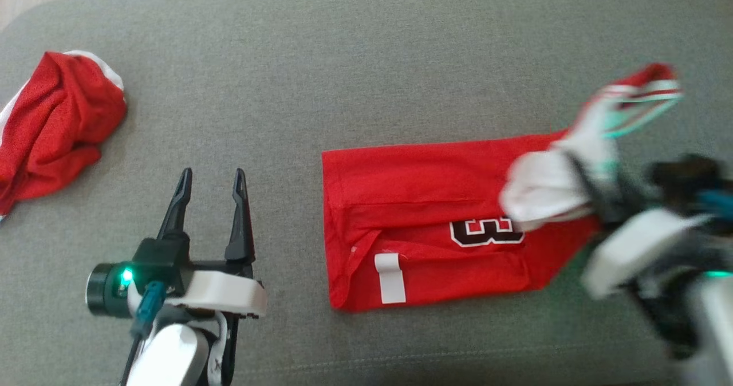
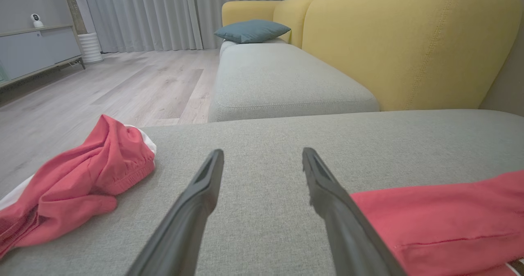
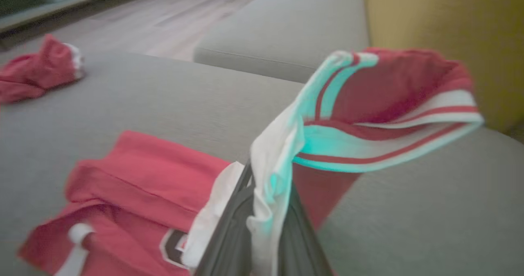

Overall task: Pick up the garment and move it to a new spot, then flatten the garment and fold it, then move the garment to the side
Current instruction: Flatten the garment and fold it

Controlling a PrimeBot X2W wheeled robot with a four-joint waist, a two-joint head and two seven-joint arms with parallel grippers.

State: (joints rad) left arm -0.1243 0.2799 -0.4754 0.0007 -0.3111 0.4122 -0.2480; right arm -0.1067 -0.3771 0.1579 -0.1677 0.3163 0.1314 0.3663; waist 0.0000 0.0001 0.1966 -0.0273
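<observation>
A red garment (image 1: 424, 225) with a black number and a white tag lies flat and partly folded on the grey cushion (image 1: 366, 71). My right gripper (image 1: 584, 185) is shut on its white-and-red striped end (image 3: 368, 116), lifting that end above the rest; the image is blurred there. In the right wrist view the cloth drapes over my fingers (image 3: 233, 231). My left gripper (image 1: 211, 181) stands open to the left of the garment, a little above the cushion, nothing between its fingers (image 2: 196, 198). The garment's edge (image 2: 442, 218) lies just right of it.
A second crumpled red and white garment (image 1: 54, 128) lies at the cushion's far left edge (image 2: 73, 186). A yellow sofa back (image 2: 409, 42), another grey seat (image 2: 282, 79) with a blue pillow (image 2: 250, 29), and wooden floor (image 2: 123, 83) lie beyond.
</observation>
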